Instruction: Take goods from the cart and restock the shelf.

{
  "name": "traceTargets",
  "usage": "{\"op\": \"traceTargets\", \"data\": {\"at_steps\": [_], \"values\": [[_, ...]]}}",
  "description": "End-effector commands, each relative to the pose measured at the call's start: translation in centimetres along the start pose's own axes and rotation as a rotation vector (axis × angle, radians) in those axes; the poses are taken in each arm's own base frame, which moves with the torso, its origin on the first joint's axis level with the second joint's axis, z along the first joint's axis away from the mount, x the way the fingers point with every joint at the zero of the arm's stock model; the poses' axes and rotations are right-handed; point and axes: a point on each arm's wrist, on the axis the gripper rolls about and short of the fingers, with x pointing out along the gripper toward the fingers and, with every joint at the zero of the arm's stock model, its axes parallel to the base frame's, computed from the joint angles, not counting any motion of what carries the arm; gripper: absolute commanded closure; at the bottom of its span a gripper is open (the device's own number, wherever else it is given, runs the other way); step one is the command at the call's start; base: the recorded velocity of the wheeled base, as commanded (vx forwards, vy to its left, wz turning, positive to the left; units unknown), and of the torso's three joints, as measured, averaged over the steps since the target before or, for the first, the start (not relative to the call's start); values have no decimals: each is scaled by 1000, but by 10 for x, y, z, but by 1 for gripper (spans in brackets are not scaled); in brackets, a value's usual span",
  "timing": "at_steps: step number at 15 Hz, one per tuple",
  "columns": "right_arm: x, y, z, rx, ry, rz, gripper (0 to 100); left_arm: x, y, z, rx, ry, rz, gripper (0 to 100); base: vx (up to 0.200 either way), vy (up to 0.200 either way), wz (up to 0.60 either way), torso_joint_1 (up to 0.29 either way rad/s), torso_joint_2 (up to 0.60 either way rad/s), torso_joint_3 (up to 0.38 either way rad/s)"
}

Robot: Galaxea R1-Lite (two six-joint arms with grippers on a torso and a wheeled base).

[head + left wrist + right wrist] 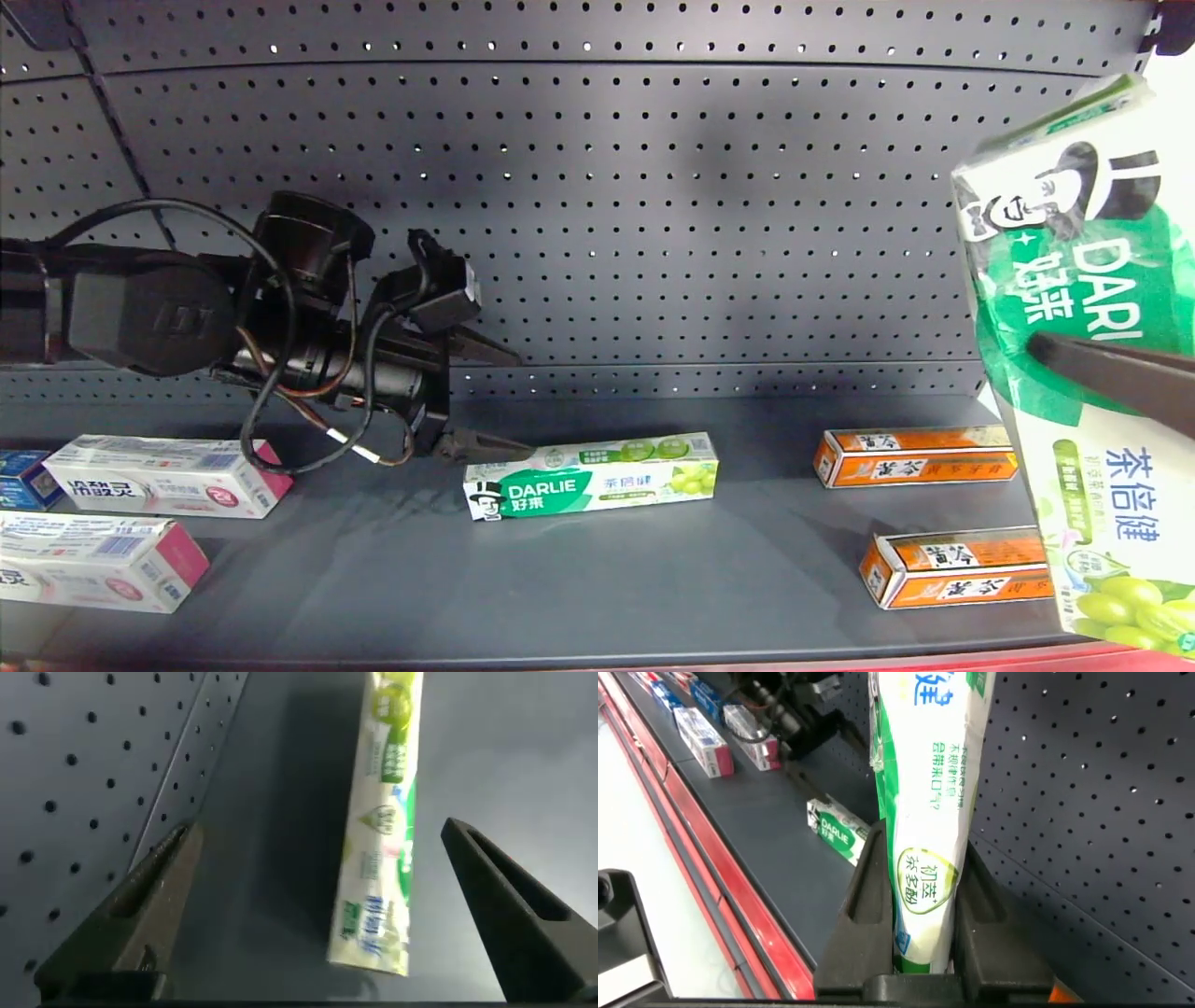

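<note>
Head view: the left gripper [518, 403] sits low near the back of the shelf [597, 597], fingers spread wide apart. A green toothpaste box [591, 474] lies flat mid-shelf with its end right at the lower finger. From the left wrist view the box [378, 840] lies between the two fingers and neither looks to be touching it, so I'd call that one placed. The right gripper [915, 859] is clamped on a second green box [1083, 373], held upright in the air off the shelf's right end (close to the camera, so it looks huge). My guess is that one goes in next. To do it well I'd pull the left arm straight back first so it doesn't drag the laid box. Then tip the held box flat and set it toward the front edge, parallel to the first. The gap is tight-ish: two orange boxes [915, 455] sit toward the right end, so come in from above rather than sliding sideways.
</note>
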Motion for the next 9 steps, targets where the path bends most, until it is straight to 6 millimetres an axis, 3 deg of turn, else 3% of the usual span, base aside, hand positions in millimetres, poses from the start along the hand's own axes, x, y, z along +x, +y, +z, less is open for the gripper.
{"op": "traceTargets", "data": {"at_steps": [1,9], "values": [[1,1,-3,2,11,3,100,18,5,-6,-15,17,-32,0,0,0,0,0,0,0],[0,2,-10,-1,31,5,100,23,-3,-10,-53,53,-90,0,0,0,0,0,0,0]]}}
